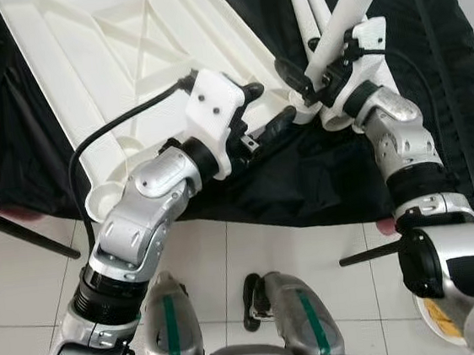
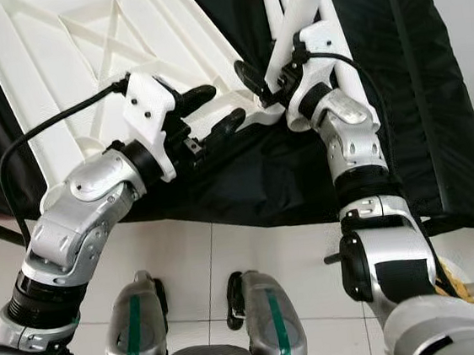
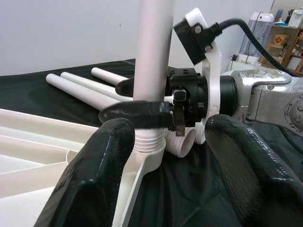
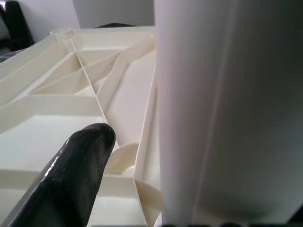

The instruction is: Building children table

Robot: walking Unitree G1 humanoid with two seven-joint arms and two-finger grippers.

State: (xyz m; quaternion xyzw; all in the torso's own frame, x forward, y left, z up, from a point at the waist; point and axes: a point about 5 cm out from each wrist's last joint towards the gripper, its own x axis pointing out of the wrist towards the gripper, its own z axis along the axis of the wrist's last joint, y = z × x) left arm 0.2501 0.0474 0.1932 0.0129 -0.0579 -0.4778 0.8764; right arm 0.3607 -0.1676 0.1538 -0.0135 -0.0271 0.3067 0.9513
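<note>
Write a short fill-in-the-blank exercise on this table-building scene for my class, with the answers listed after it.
1. The right end effector is open around a white table ____.
2. The upturned tabletop lies on a ____ cloth.
3. The left end effector has its fingers ____ beside the tabletop's corner socket.
4. Spare legs lie ____ on the cloth.

Answers: leg; black; open; flat

The upturned tabletop [image 1: 123, 62] lies on the cloth [image 1: 433, 106], toward its left side. A table leg [image 3: 152, 56] stands in the tabletop's near right corner socket. Spare legs [image 1: 308, 9] lie behind it on the cloth, apparently three.
</note>
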